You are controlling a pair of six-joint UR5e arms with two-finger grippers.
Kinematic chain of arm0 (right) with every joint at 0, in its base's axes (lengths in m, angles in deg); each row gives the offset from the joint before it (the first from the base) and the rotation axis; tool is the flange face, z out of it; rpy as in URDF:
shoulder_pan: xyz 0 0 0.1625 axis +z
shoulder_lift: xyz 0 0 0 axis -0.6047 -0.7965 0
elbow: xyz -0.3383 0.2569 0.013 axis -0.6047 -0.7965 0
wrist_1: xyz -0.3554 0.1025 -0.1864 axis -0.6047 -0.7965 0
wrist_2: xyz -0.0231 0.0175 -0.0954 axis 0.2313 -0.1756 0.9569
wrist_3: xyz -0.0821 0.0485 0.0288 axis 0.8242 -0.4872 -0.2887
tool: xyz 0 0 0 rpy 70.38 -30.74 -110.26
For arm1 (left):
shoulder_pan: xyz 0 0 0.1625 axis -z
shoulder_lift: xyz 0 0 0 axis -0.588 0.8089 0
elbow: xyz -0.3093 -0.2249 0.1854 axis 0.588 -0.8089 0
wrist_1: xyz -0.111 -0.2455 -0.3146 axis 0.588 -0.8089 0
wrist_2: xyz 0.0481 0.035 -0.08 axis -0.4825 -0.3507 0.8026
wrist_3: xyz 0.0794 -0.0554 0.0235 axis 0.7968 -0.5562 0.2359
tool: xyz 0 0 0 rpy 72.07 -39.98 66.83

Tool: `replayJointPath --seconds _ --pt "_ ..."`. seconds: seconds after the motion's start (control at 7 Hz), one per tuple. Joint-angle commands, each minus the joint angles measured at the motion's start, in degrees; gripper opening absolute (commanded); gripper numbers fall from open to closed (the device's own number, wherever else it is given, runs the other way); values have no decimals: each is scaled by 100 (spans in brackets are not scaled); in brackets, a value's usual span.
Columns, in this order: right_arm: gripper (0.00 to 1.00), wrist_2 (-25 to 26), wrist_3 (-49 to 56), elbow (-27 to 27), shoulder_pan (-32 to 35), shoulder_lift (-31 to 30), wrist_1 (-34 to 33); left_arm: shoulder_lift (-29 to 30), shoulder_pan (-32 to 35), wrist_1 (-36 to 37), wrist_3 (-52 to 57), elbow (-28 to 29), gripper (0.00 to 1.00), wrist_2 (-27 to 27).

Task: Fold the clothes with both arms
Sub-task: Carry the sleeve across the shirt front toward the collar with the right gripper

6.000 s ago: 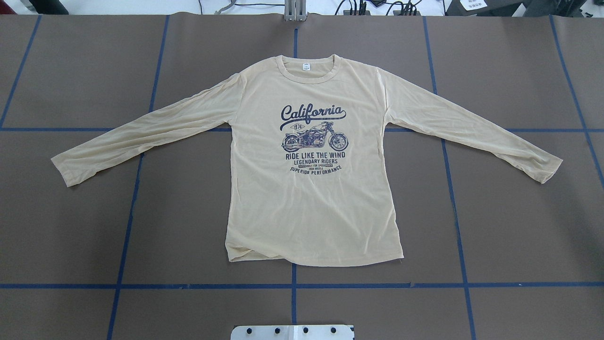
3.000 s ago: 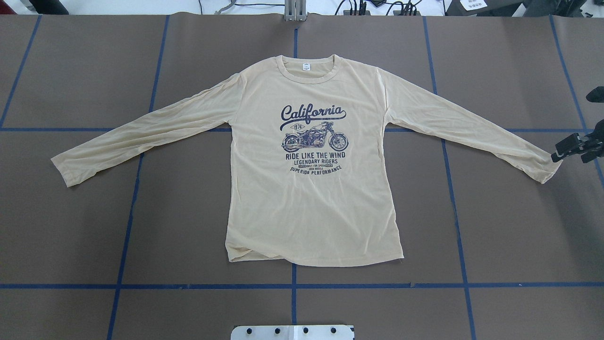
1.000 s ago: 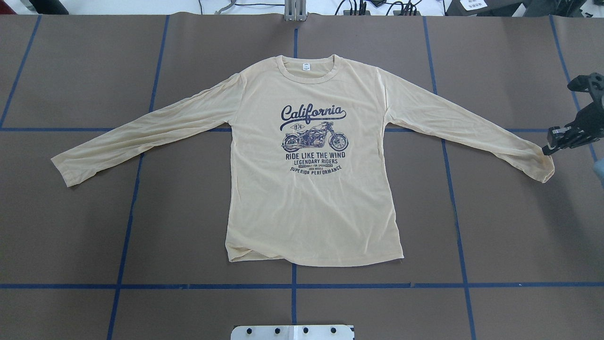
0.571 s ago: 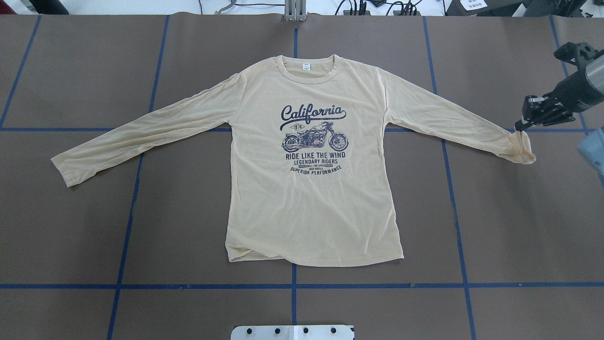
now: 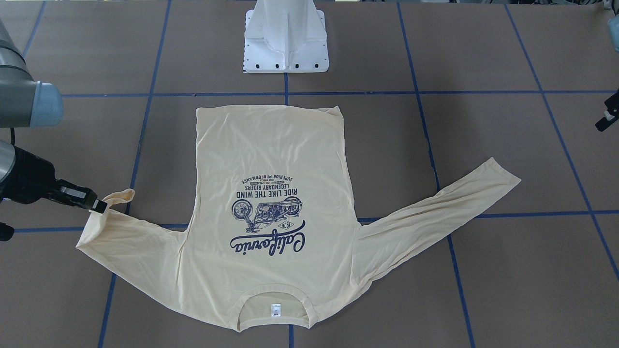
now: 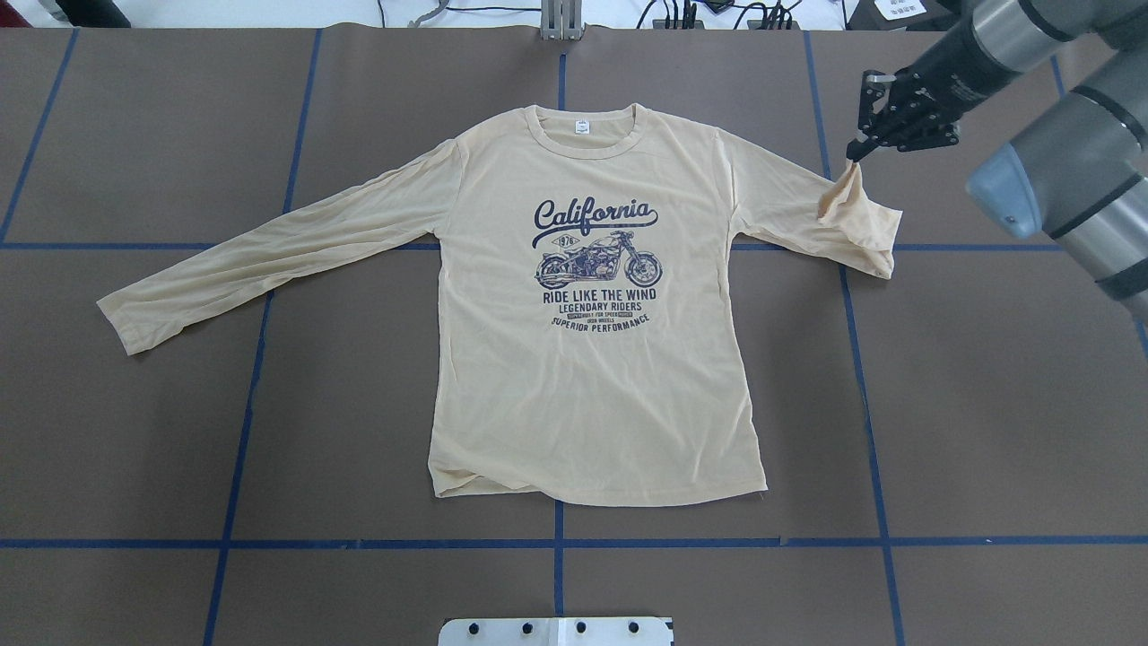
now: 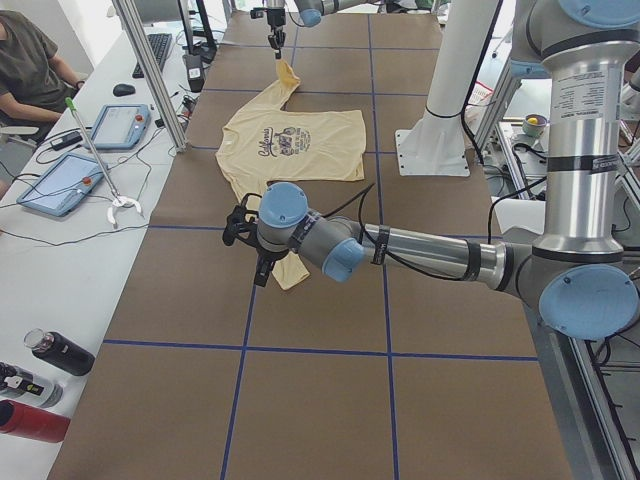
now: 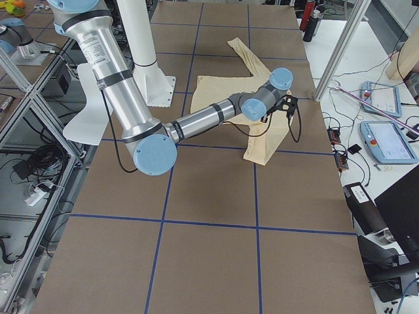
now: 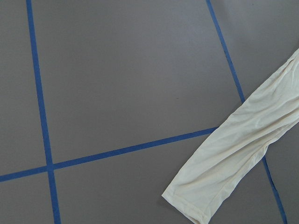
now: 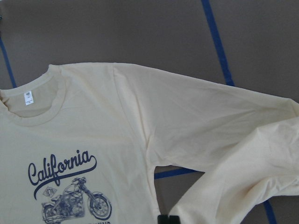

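R arm (image 6: 1076, 117) stretched fwd, R gripper (image 6: 854, 157) clamped on sleeve (image 6: 863, 220); L arm (image 7: 430, 250) extended low, L gripper (image 7: 243, 222) unclear

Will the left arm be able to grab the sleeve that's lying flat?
Probably yes. The left gripper hovers close to the T-shirt's flat sleeve. Its cuff lies uncovered on the table, and nothing stands between them.

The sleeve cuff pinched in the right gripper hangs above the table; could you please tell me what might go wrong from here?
1. The right gripper seems to pinch only an edge of the thin cuff, so it might slip free before the sleeve is laid down.
2. The sleeve is doubled over loosely below the grip and may land creased on the T-shirt.
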Motion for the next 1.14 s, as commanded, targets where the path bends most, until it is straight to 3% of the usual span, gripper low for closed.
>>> replayJointPath --seconds 0.0,0.29,0.43,0.86,1.0 --pt "0 263 -667 -54 -391 799 -252 1 0 -148 0 97 100 0" --pt "0 877 -804 -63 -866 1310 -235 1 0 -157 0 115 100 0" --pt "0 914 -760 -63 -1033 1495 -226 1 0 -157 0 115 100 0" --pt "0 2090 -637 -290 -1780 2373 -217 1 0 -157 0 124 100 0" --pt "0 2118 -558 -265 -1869 2419 -208 -8 0 -157 0 141 100 0"
